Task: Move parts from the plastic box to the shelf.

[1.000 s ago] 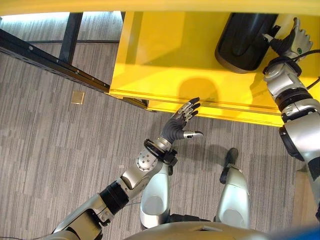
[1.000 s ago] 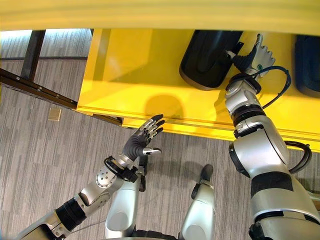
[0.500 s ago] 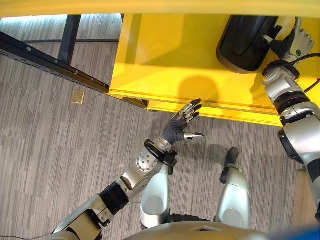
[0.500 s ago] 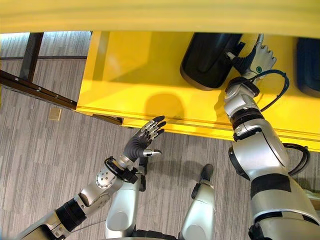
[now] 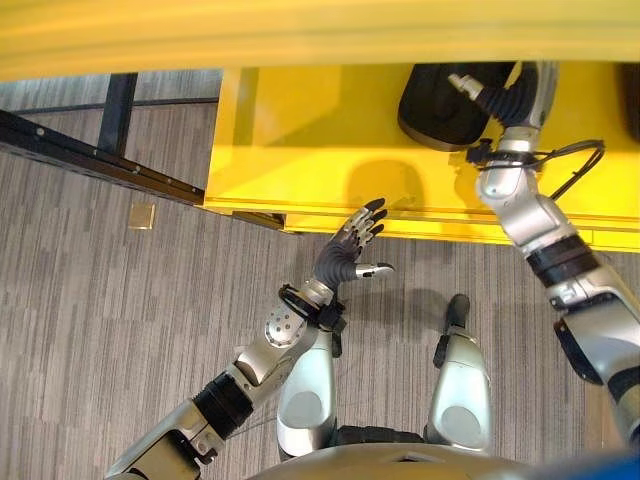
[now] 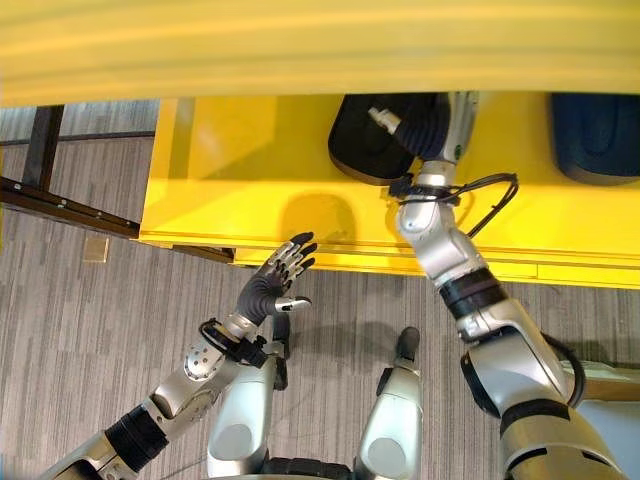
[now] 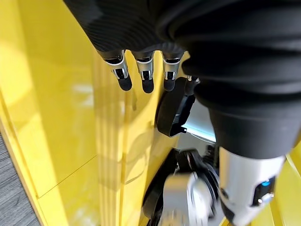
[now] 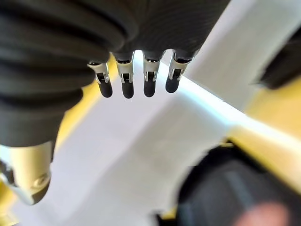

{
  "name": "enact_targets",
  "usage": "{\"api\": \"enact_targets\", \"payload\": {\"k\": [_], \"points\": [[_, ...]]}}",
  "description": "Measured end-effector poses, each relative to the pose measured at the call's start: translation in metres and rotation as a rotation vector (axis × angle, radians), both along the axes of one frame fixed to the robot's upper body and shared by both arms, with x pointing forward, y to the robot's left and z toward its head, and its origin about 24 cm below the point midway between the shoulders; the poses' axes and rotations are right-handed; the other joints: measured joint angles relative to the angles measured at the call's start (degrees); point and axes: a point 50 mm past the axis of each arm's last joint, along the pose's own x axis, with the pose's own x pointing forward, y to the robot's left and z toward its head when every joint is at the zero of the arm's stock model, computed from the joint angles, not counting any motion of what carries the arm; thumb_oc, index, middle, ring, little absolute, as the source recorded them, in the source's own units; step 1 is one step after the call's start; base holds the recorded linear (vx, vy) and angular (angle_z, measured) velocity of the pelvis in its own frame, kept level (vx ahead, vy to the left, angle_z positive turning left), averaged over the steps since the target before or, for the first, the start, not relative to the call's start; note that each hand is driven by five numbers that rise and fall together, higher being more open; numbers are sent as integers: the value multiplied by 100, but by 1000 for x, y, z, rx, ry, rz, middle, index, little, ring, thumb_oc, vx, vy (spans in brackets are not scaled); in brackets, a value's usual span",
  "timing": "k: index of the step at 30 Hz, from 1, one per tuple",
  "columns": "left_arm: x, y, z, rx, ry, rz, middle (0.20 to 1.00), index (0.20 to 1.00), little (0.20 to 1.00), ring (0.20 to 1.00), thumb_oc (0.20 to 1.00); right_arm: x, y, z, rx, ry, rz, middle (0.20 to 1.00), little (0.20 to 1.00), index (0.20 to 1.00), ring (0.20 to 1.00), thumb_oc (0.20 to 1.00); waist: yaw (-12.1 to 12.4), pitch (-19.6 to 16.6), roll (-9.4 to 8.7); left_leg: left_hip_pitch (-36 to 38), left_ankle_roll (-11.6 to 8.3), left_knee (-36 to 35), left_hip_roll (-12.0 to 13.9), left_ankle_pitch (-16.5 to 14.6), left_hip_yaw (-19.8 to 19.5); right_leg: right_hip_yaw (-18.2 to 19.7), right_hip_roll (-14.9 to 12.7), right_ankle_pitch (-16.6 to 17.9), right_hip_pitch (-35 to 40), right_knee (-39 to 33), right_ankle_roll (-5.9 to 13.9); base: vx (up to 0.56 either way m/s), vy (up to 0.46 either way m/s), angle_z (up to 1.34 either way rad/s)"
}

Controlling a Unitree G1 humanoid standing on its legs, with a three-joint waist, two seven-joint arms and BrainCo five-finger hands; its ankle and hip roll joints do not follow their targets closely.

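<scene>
A black moulded part (image 5: 435, 110) lies on the yellow shelf (image 5: 290, 140), towards its back right. My right hand (image 5: 508, 95) reaches in over the part's right end, its thumb stretched across the part's top. In the right wrist view its fingers (image 8: 124, 82) are straight and hold nothing, with the black part (image 8: 235, 193) just beyond them. My left hand (image 5: 345, 255) floats open and empty in front of the shelf's front edge, palm raised. In the left wrist view its fingers (image 7: 146, 75) are straight, with the black part (image 7: 171, 113) farther off.
A second dark blue part (image 6: 595, 135) lies on the shelf further right. An upper yellow board (image 5: 300, 40) overhangs the shelf. A black metal rail (image 5: 100, 165) runs along the left, and a small tan square (image 5: 141, 216) lies on the grey carpet.
The camera has shifted. My right hand has swung from the black part's right side to over its right end, deeper into the shelf. The left hand holds its pose.
</scene>
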Motion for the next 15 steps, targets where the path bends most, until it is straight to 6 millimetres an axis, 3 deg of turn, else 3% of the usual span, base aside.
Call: {"api": "enact_targets", "payload": {"k": [8,15], "points": [[-5,4,-4,-22,5,17,1000,1000,1000,1000,1000,-9,20,-9,-242,-12,50,1000,1000,1000,1000,1000,-115,-1,1,418,-29,-349,55,91,144,74,88,102,291,-296,24,29,0,-8],[-2,14,4,-38,-64,81,1000,1000,1000,1000,1000,-8,23,-21,-208,65,91,1000,1000,1000,1000,1000,-102,-4,7,577,-65,-438,50,142,161,66,91,105,434,-363,23,0,0,0]]}}
